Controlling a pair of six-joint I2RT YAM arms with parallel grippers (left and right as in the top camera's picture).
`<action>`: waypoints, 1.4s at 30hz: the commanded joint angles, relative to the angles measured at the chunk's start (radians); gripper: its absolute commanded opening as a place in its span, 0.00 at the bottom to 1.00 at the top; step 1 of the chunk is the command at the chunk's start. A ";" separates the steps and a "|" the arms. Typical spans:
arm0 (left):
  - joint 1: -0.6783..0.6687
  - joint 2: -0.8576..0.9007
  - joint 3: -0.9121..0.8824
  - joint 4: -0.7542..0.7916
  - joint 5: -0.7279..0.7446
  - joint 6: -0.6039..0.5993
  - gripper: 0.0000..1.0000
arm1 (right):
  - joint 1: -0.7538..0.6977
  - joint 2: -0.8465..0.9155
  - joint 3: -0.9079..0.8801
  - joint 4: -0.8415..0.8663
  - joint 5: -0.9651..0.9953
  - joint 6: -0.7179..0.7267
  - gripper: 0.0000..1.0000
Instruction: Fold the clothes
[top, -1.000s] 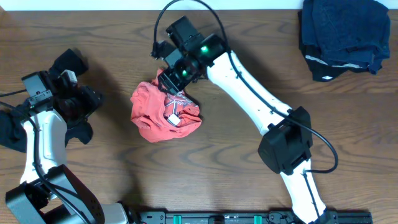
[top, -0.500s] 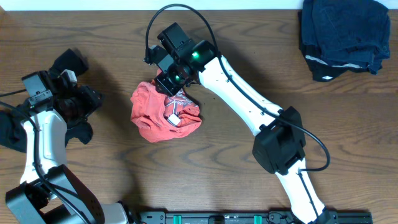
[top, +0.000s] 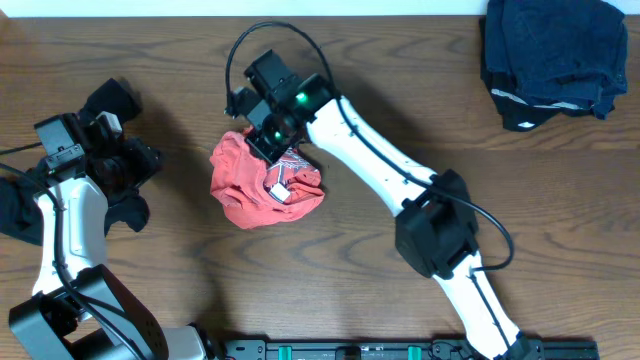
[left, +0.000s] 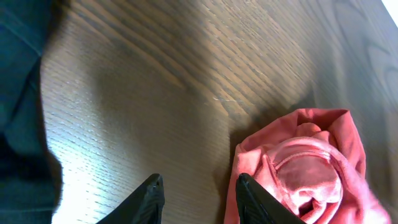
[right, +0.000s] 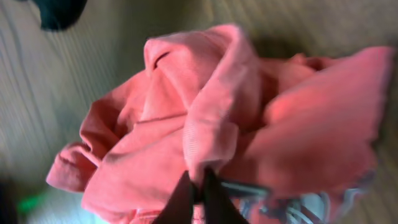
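The coral-red T-shirt (top: 250, 190) lies crumpled in the middle of the wooden table, its lettering showing at the right side. My right gripper (top: 271, 151) is at the shirt's far edge. In the right wrist view the right gripper (right: 198, 186) is closing, empty, above the shirt (right: 155, 143). My left gripper (top: 152, 160) hovers to the left of the shirt. Its jaws stand apart over bare wood, with nothing between them (left: 199, 186), and the shirt (left: 305, 162) lies just beyond the right finger.
A folded dark navy pile (top: 550, 50) sits at the far right corner, with a black garment with white marks (top: 525, 112) under it. A dark cloth (top: 14, 212) lies at the left edge, also seen as dark cloth (left: 18, 124) in the left wrist view.
My right gripper has shifted a little to the left over the shirt's far edge and nearly closed, with nothing in it. The left arm has not moved.
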 joint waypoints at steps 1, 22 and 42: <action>-0.002 0.013 0.005 0.008 -0.028 0.021 0.40 | 0.024 0.015 0.009 0.015 -0.026 -0.015 0.01; -0.002 0.013 0.005 0.072 -0.039 0.016 0.40 | 0.144 0.044 0.090 0.110 -0.225 0.131 0.01; -0.002 0.013 0.005 0.106 -0.039 0.013 0.40 | 0.148 -0.011 0.155 -0.210 -0.244 -0.154 0.73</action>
